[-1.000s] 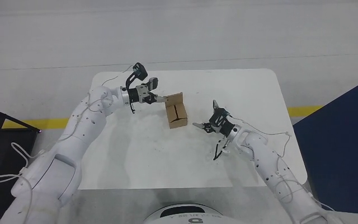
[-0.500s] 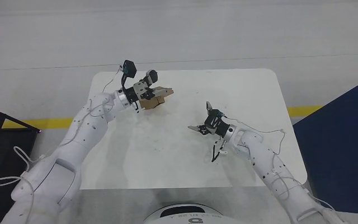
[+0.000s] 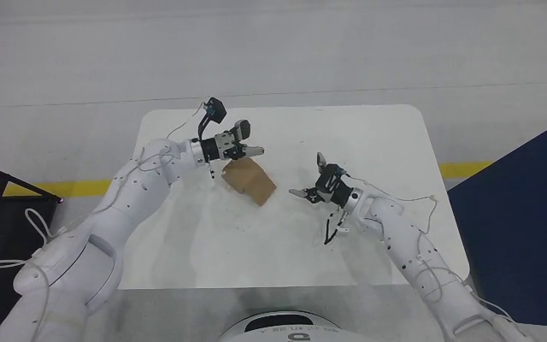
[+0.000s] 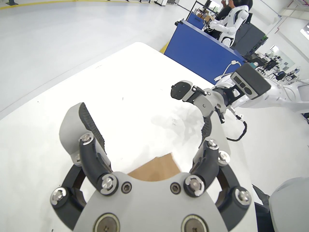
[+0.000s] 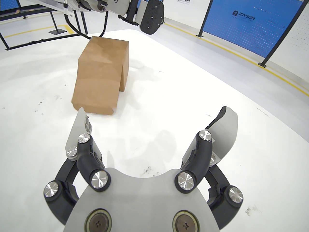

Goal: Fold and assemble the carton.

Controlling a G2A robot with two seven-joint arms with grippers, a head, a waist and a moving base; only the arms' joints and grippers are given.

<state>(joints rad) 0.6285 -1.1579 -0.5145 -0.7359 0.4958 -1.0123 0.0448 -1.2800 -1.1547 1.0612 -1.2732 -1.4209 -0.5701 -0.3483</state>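
Note:
The brown carton [image 3: 249, 179] lies on the white table [image 3: 376, 137], left of centre, apart from both grippers. In the right wrist view the carton [image 5: 101, 78] shows a closed top and a long panel sloping down to the table. My left gripper [image 3: 249, 139] hovers open just beyond the carton's far end; a corner of the carton [image 4: 157, 170] peeks out under the left gripper [image 4: 144, 121]. My right gripper [image 3: 306, 176] is open a short way to the right of the carton, nothing between its fingers. The right gripper [image 5: 153, 114] faces the carton.
The table's front edge and right half are bare white surface. A blue partition [image 3: 513, 231] stands beyond the right edge. A yellow floor line [image 3: 60, 186] runs past the left side.
The left gripper lifted the carton off the table to the left, then set it back down turned over, with a panel sloping to the table, and let go. The right gripper shifted slightly and stayed open.

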